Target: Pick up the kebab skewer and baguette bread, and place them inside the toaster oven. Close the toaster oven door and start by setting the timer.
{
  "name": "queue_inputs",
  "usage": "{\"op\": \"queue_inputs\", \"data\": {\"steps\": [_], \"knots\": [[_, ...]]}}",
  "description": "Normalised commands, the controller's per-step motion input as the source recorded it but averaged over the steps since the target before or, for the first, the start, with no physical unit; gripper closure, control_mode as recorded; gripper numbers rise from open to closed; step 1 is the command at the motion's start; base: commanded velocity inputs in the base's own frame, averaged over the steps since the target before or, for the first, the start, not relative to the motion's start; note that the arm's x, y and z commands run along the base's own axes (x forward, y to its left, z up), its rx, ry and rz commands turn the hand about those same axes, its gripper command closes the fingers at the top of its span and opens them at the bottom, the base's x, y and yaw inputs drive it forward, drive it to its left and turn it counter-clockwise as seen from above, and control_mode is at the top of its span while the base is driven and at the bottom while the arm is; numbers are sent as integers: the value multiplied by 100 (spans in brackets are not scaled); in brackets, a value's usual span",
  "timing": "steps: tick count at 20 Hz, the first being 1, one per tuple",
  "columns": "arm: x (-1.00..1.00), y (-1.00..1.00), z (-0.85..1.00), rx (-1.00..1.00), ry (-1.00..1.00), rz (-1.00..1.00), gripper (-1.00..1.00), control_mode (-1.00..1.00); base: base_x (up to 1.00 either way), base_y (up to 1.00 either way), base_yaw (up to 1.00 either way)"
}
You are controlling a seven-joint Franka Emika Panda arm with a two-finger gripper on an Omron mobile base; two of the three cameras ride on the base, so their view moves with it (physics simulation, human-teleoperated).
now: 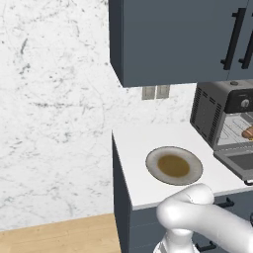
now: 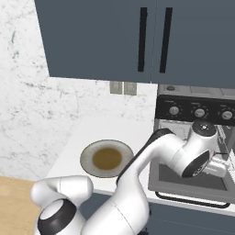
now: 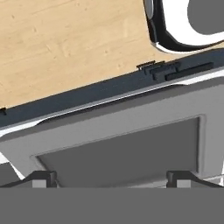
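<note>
Reaching over open toaster oven door [image 3: 118, 144], gripper [image 3: 111, 177] spread, empty.

White counter [image 1: 148, 148] over dark cabinets
A brown-centred plate [image 1: 174, 165] and the toaster oven [image 1: 212, 116] are set on it.

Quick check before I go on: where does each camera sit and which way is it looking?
Left base view: behind the arm's left, facing the counter, plate and toaster oven; arm at lower right.
Right base view: behind the arm's right, facing the same plate and oven; arm reaches to the open door.
Hand view: on the hand, looking down at the door; gripper tips at the bottom.
Both base views share the plate and oven.
</note>
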Motion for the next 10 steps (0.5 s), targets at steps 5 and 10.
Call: {"op": "queue_inputs", "data": {"steps": [5, 10], "knots": [[-5, 18, -28, -15, 4, 19, -100, -100, 0, 0, 0], [1, 10, -11, -7, 14, 8, -100, -100, 0, 0, 0]]}}
